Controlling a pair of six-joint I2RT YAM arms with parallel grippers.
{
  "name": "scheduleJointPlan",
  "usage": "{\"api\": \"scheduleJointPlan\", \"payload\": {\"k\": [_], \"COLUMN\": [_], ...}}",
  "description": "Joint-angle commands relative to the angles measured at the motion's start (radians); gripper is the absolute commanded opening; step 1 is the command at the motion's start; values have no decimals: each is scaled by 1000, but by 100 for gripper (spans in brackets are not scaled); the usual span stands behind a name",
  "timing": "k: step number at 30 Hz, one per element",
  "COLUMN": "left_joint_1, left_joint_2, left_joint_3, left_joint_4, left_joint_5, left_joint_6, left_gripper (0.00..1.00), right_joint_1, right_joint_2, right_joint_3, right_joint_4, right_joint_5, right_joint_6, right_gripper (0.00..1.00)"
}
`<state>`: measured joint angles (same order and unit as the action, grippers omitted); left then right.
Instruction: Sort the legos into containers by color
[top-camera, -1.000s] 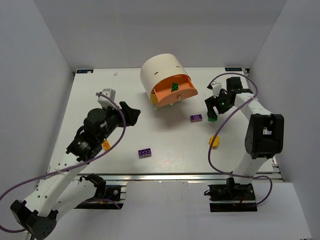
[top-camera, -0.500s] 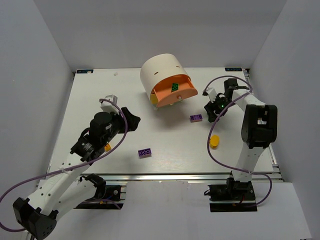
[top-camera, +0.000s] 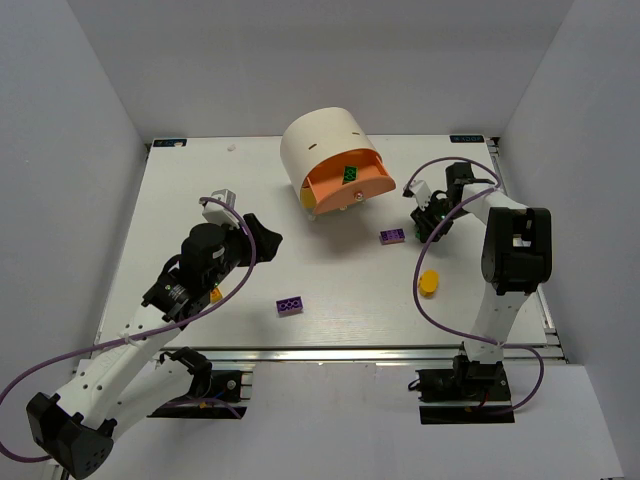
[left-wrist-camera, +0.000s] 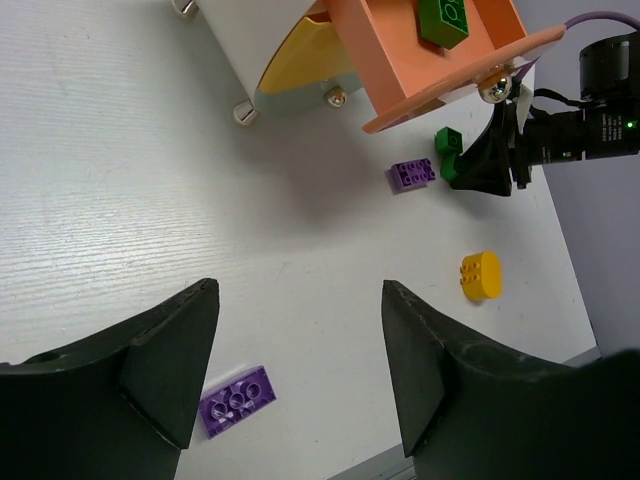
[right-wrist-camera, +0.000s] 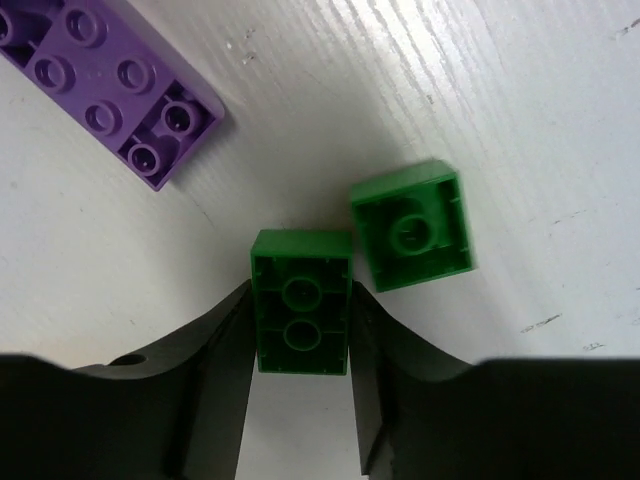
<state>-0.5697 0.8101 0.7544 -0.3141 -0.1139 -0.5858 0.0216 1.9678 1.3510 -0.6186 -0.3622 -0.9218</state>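
Left claw (left-wrist-camera: 300, 300): spread wide with nothing in it, over the near-left of the worktop (top-camera: 350, 280) and well apart from every green piece.
Orange brick (top-camera: 215, 294): on the worktop, partly hidden under the left arm.
Near purple brick (top-camera: 290, 304): loose near the front edge, between the two arms.
Yellow brick (top-camera: 428, 283): loose on the right side, nearer than the right claw.
Far purple brick (top-camera: 392, 236): just beside the right claw, on its left.
Right claw (right-wrist-camera: 301, 300): narrowed to a brick's width on the held green brick (right-wrist-camera: 301, 320), one finger against each long side. The brick's long axis runs along the fingers. It is still on the worktop.
Loose green brick (right-wrist-camera: 412, 238): square, lying just beside the far end of the held one, their corners close to touching.
Peach-orange drawer (top-camera: 365, 185): pulled out of the cream cabinet (top-camera: 320, 140), with the drawer's green brick (top-camera: 350, 172) already inside.
Deciding relation: the drawer lies to the right claw's left and a little farther off. The right arm is only a little nearer.
Step, as judged: carry the held green brick to that drawer, then come back for the loose one.
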Motion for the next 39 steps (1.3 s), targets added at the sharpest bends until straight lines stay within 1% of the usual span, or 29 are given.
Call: {"api": "scheduleJointPlan", "payload": {"k": [1,2,4,6,7,8,9,10,11,13,14,16,17,18,19,20,21,22,23,24,25,26,27,30,33,35,38,39], "left_joint_1": [-4,-4,-4,-4,-4,-4,-4,-4,-4,-4,-4,-4,-4,-4,-4,-4,-4,-4,-4,-4,-4,-4,-4,-13,-13,-13,-13,-13], "left_joint_2": [-8,-8,-12,-18,-20,-26,-28,-31,-29,-28,-25,-14,-8,-5,0,6,8,8,8,6,4,-2,-5,-18,-29,-32,-26,-20], "left_joint_3": [-4,-6,-6,-9,-10,-13,-20,-23,-32,-41,-44,-55,-58,-59,-58,-56,-55,-50,-47,-46,-43,-41,-41,-52,-58,-55,-47,-46], "left_joint_4": [9,7,9,10,10,15,20,23,32,50,58,79,84,93,102,104,106,107,109,110,112,113,115,119,122,119,113,113], "left_joint_5": [6,8,8,10,10,14,19,22,29,42,52,65,71,80,83,86,89,91,91,92,92,92,94,95,99,100,102,102], "left_joint_6": [-9,-12,-14,-14,-17,-19,-20,-20,-23,-25,-28,-29,-32,-32,-32,-32,-31,-31,-31,-31,-31,-32,-32,-52,-63,-68,-66,-65], "left_gripper": [76,76,76,76,76,76,76,76,76,76,76,76,76,76,76,76,76,76,76,76,76,76,77,77,77,78,79,79], "right_joint_1": [3,5,-6,-11,-8,-8,-9,-38,-43,-41,-34,-23,7,17,38,67,81,130,147,161,204,213,221,271,290,311,327,331], "right_joint_2": [-4,-12,-50,-111,-136,-167,-202,-275,-350,-424,-458,-524,-535,-544,-544,-541,-529,-517,-506,-460,-434,-407,-355,-268,-201,-176,-179,-182], "right_joint_3": [-26,-32,-52,-76,-84,-92,-95,-95,-83,-49,3,69,141,173,201,241,255,264,272,313,342,368,432,522,574,597,576,567], "right_joint_4": [36,39,31,-24,-55,-146,-208,-275,-402,-479,-489,-445,-402,-309,-249,-189,-82,-25,12,46,60,69,77,103,86,63,49,51], "right_joint_5": [-9,-11,-18,-55,-55,-110,-151,-191,-275,-357,-419,-486,-535,-552,-570,-575,-575,-555,-549,-535,-511,-503,-489,-428,-414,-406,-399,-396], "right_joint_6": [-6,-9,-17,-51,-70,-101,-183,-237,-335,-383,-376,-284,-222,-160,-34,35,85,177,205,218,251,271,285,327,333,331,318,316], "right_gripper": [41,31,22,12,11,9,8,8,6,4,4,4,4,4,4,4,4,5,5,6,7,7,8,14,19,25,39,47]}}
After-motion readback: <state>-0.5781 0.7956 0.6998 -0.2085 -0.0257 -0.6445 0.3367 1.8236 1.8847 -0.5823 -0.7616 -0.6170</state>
